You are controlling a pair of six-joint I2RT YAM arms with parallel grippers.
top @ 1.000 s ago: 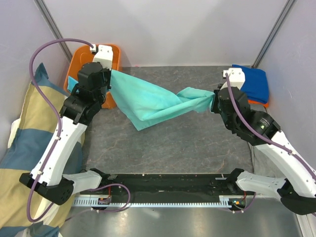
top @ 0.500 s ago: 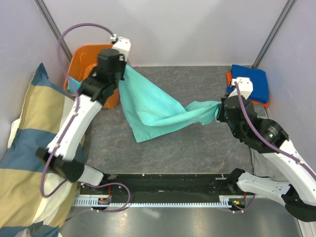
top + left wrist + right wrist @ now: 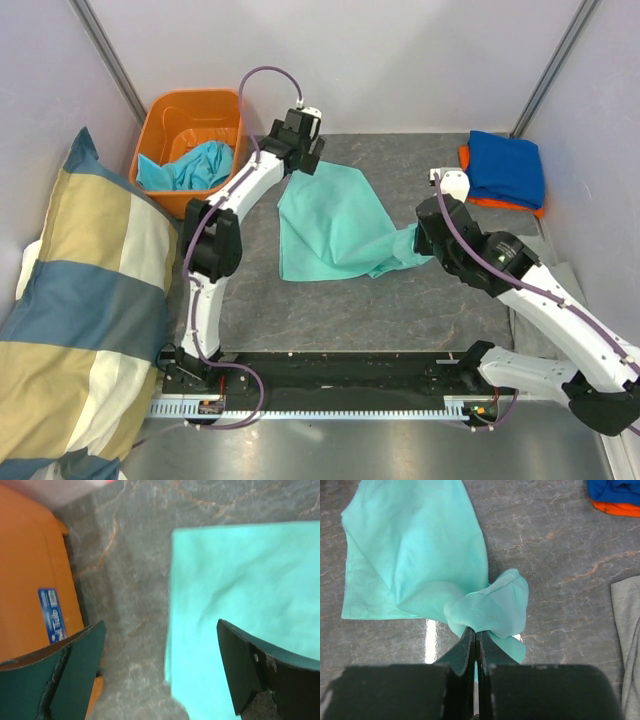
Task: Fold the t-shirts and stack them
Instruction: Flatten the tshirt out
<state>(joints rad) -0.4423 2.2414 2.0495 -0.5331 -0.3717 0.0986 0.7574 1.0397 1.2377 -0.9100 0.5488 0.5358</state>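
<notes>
- Looks like the spreading-out step. The mint t-shirt (image 3: 335, 222) lies in the middle of the tabletop (image 3: 330, 310), towards the far edge, mostly flat but bunched at its right end.
- Right tool (image 3: 475, 639) is clamped on that bunch. The left tool (image 3: 160, 672) hangs wide apart and empty over the shirt's far-left corner.
- Next up, probably: tug it flat, then fold.

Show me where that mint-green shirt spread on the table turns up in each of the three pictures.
Top external: the mint-teal t-shirt lies mid-table, between the two arms.
Left wrist: the mint-teal t-shirt fills the right half, flat, with the orange bin at left.
Right wrist: the mint-teal t-shirt runs from upper left to centre, one bunched corner pinched in the right end effector.
Shared landmark: the grey marbled table beneath it.
</notes>
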